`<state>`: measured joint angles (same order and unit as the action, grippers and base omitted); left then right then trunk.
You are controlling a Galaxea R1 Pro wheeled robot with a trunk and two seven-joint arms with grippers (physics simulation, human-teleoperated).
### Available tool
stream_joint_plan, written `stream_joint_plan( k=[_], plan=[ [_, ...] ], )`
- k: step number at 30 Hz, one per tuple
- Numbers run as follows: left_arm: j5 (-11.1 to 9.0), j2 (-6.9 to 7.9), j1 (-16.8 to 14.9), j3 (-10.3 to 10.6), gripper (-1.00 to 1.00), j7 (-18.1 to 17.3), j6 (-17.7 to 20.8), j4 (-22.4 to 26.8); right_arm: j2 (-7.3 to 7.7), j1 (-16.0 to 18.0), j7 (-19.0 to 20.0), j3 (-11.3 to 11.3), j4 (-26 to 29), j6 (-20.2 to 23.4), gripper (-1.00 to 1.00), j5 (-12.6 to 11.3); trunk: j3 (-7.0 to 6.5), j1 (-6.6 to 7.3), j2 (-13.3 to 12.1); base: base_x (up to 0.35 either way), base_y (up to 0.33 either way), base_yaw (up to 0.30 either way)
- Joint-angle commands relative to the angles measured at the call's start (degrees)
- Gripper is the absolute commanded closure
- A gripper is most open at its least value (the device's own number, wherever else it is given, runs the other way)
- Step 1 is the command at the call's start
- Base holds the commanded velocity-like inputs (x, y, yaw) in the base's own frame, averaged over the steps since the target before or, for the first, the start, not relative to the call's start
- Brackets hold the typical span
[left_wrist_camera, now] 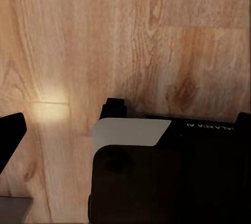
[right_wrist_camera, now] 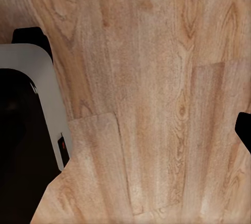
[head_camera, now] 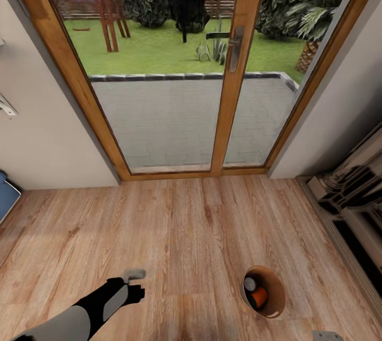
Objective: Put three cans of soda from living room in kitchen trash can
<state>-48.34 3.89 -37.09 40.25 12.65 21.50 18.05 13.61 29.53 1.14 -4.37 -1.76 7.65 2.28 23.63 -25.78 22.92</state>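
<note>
1. The bin [head_camera: 263,291] stands on the wood floor [head_camera: 191,235] at the lower right of the head view, its tan inside facing up.
2. Inside it lies an orange can [head_camera: 259,297], tipped on its side. Just beside that is a silver round top [head_camera: 250,283], apparently of another can; its colour cannot be told.
3. The left arm [head_camera: 85,314] reaches in from the lower left, well apart from the bin. Its gripper [head_camera: 133,277] hangs over bare floor with nothing near it; whether the fingers are spread or closed cannot be told.
4. A grey corner at the bottom right edge of the head view may be part of the right arm; the right gripper's state cannot be told.
5. Both wrist views look down on floor planks [left_wrist_camera: 157,36], with dark robot parts at the edges.
6. Ahead stands a wood-framed glass door [head_camera: 233,92] with a metal handle [head_camera: 233,46]; through it lie paving, lawn and bushes.
7. A blue edge, perhaps the sofa [head_camera: 6,198], shows at the far left.
</note>
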Motion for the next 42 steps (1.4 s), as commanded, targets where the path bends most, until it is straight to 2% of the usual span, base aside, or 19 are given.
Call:
stream_joint_plan(
  k=[1,5,10,11,14,20,23,29,42],
  plan=[
    [-0.03,0.70,0.06,0.00,-1.00,-2.84,-0.05,-1.09,0.01,0.00,0.00,-0.01,0.00,0.00,-1.00,-0.01,0.00,0.00,0.00,0.000,0.000,0.000],
    [-0.11,2.76,0.14,0.00,-1.00,-9.97,-0.34,-4.23,0.01,-0.38,0.00,-0.01,0.02,0.00,-1.00,-0.01,0.00,0.00,0.00,0.000,0.000,0.000],
    [0.07,4.66,0.56,0.09,-1.00,-12.27,-1.61,-6.41,-0.06,-0.81,0.00,0.03,0.07,-0.02,-1.00,0.00,0.00,0.00,0.00,0.000,0.000,0.000],
    [0.06,5.00,1.46,0.12,-1.00,-12.60,-1.90,-6.77,-0.07,-0.86,0.00,0.04,0.08,-0.03,-1.00,0.00,0.00,0.00,0.00,0.000,0.000,0.000],
    [0.02,5.35,3.98,0.15,-1.00,-12.96,-2.72,-7.11,-0.07,-0.92,0.00,0.05,0.08,-0.05,-1.00,0.03,0.00,0.00,0.00,0.000,0.000,0.000],
    [0.19,5.72,6.56,0.50,-1.00,-13.15,-5.23,-7.44,-0.07,-1.06,0.00,0.06,0.09,-0.05,-1.00,0.07,0.00,0.00,0.00,0.000,0.000,0.000],
    [2.08,5.79,8.21,0.73,-1.00,-13.13,-7.12,-7.52,-0.11,-1.25,0.00,0.06,0.09,-0.06,-1.00,0.08,0.00,0.00,0.00,0.000,0.000,0.000],
    [4.84,5.82,9.58,0.85,-1.00,-13.05,-8.50,-8.05,-0.04,-1.51,0.00,0.05,0.03,-0.07,-1.00,0.05,0.00,0.00,0.00,0.000,0.000,0.000],
    [5.60,5.78,11.97,0.88,-1.00,-13.01,-9.30,-8.64,-0.24,-3.16,0.00,0.06,0.03,-0.09,-1.00,0.01,0.00,0.00,0.00,0.000,0.000,0.000]
  ],
)
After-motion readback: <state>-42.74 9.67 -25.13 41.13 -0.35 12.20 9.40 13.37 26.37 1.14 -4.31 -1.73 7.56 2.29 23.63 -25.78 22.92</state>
